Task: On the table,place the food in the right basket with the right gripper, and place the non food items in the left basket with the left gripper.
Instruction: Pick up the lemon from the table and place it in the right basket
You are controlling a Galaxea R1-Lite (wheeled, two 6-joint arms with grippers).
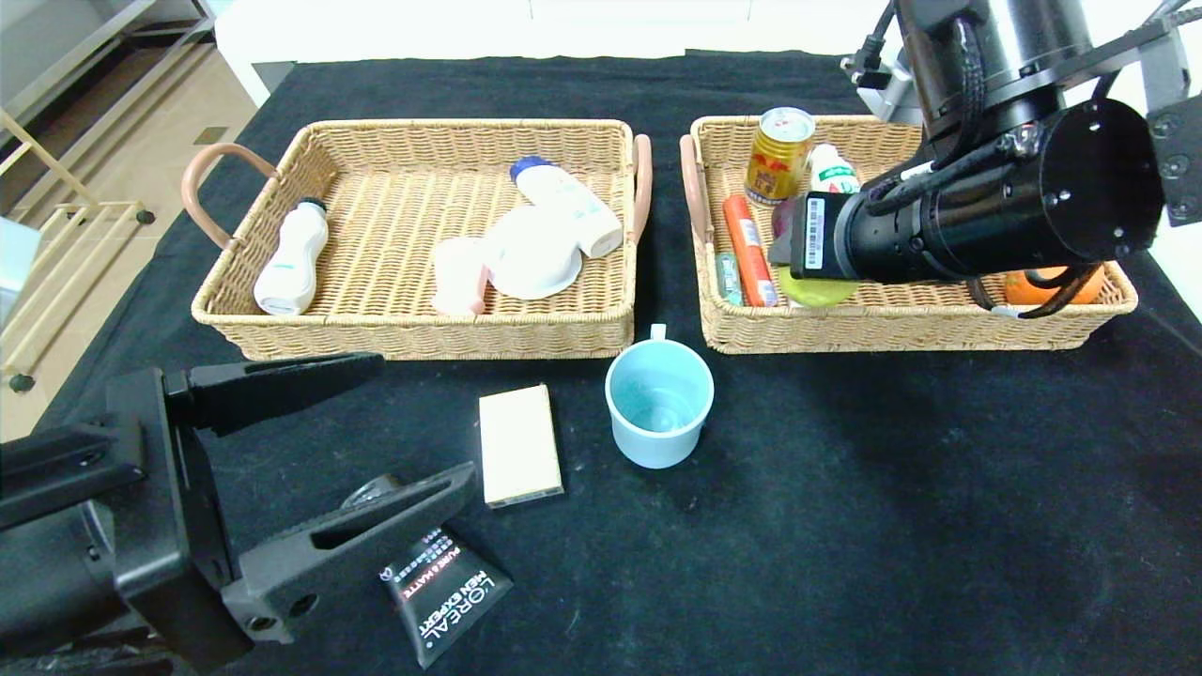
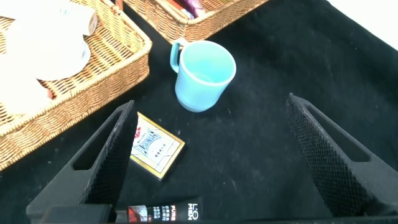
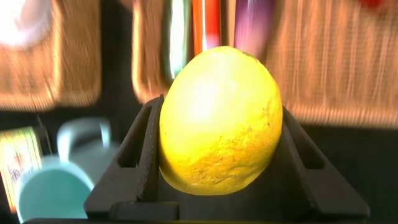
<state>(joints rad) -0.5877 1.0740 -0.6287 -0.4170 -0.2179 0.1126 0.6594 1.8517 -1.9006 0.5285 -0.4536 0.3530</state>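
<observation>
Black tabletop with 2 baskets; right gripper is over the right basket, clamped on the lemon. Left gripper hangs wide near the mug, box and tube.

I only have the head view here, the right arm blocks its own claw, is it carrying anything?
Observer: Yes, the right gripper is shut on the lemon, seen in the right wrist view.
Operator: What does the cream box look like from the other side?
Observer: In the left wrist view the box shows a blue printed face.
Operator: Left claw holding anything?
Observer: No, the left gripper is open and empty, above the table near the mug.
</observation>
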